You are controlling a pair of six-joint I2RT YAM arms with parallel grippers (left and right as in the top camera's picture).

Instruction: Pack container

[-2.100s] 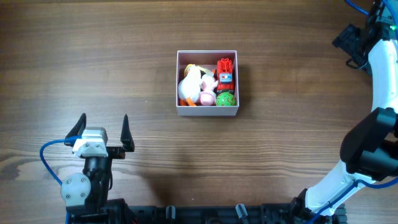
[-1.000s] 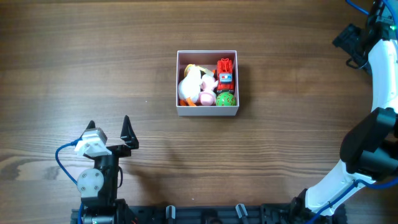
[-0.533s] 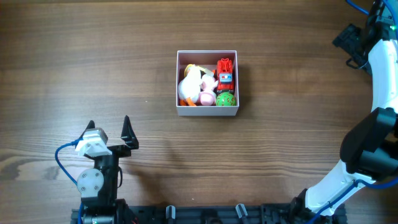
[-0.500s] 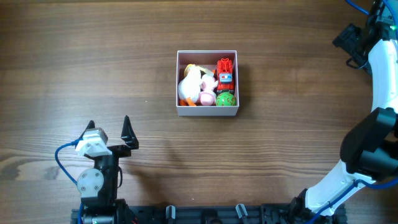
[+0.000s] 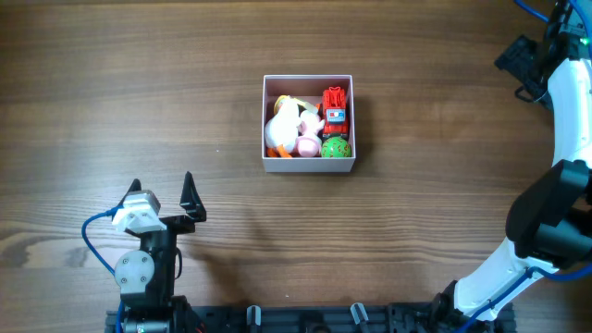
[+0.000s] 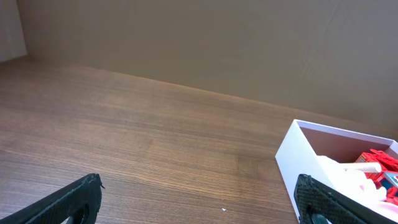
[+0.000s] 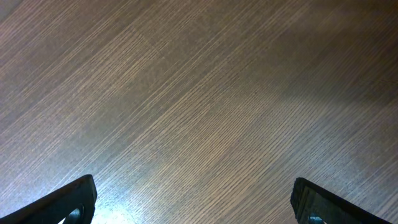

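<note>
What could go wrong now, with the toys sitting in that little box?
1. The white toy lies crowded against the others in the container; a bump might tip it out.
2. The left gripper stands wide open. If it reached in, a finger could catch the thin wall and slide the box across the table.

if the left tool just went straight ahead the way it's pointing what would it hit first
Most likely nothing: the open left tool points across bare table. The container sits off to its right, close to the line of the nearer finger, which might graze its corner; depth is unclear.
</note>
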